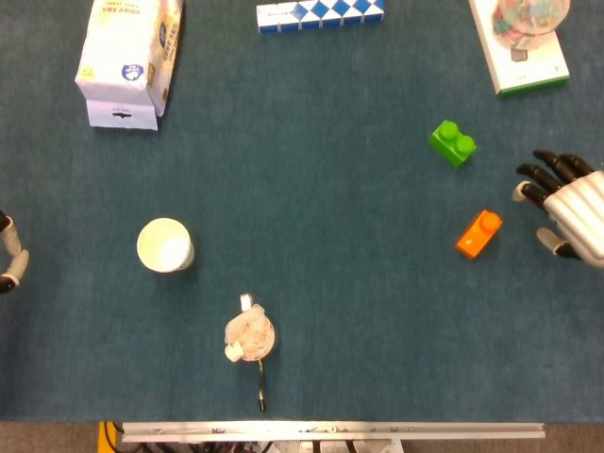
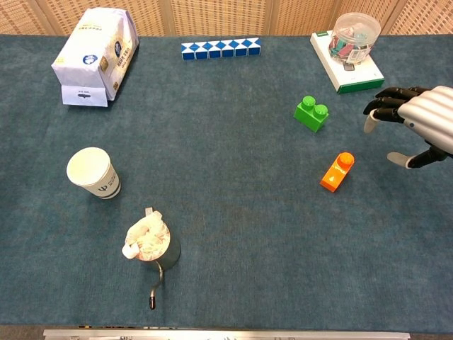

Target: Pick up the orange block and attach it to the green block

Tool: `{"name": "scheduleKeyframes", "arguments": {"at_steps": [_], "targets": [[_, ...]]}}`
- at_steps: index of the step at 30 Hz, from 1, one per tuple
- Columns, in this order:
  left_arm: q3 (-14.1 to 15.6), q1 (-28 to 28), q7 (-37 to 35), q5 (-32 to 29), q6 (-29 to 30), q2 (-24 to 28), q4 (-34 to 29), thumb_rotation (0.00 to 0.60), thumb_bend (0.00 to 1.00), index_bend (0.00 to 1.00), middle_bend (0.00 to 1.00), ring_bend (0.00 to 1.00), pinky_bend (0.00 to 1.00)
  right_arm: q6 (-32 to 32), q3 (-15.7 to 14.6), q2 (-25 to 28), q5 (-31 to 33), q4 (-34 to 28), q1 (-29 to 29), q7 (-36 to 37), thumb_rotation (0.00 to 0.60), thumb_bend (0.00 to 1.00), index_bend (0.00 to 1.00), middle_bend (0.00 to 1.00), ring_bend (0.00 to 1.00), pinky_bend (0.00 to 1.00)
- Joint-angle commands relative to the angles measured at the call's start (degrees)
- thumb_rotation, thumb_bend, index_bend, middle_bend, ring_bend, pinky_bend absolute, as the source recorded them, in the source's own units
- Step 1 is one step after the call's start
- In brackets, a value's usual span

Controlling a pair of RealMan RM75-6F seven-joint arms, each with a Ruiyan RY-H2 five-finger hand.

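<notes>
The right hand [image 2: 417, 124] is held empty, fingers spread, just right of the orange block [image 2: 337, 171]; the green block [image 2: 311, 113] is seen beyond.

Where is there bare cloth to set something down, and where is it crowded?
Bare: the wide middle between the cup and the orange block, and the near right corner. Crowded: the far edge and around the green block, with the right hand beside the orange block.

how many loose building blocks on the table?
2: green block at right, upper; orange block just below it, beside the right hand. None visibly hidden.
</notes>
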Motion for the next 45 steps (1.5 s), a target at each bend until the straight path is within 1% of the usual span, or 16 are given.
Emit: {"name": "scheduleKeyframes", "arguments": {"at_steps": [1,14,27,34,45], "targets": [[-0.01,0.02,-0.02,-0.08,-0.04,0.06,-0.06,0.6,0.57,0.57,0.51,0.4,0.61,-0.34,-0.04,-0.97,0.39,0.45,0.31,-1.16,0.6,0.25,0.38,0.23,0.11,0.22],[-0.11,0.24,-0.17,-0.44,0.06,0.34,-0.36,0.6,0.58,0.57,0.51,0.4,0.61,-2.38,-0.78,-2.36,0.94,0.49,1.77,-3.23,0.6,0.25,0.38,0.19,0.07,0.22],[-0.23,0.59,-0.11,-0.87,0.31,0.55,-0.54,0.6,0.57,0.57,0.51,0.4,0.61,-5.7,-0.65,-4.17,3.27,0.88,3.76,-6.68,0.6,0.25,0.38,0.19,0.07,0.21],[-0.44,0.76,-0.2,-1.04,0.62,0.65,-0.5,0.6,0.58,0.57,0.51,0.4,0.61,-6.62,-0.57,-5.46,5.03,1.31,4.18,-9.39,0.6,0.25,0.38,0.18,0.06,0.21],[-0.5,0.97,-0.51,-0.85,1.01,0.82,-0.52,0.6,0.57,0.57,0.51,0.4,0.61,-8.11,-0.59,-7.47,7.04,2.29,5.15,-11.18,0.6,0.25,0.38,0.17,0.06,0.21]]}}
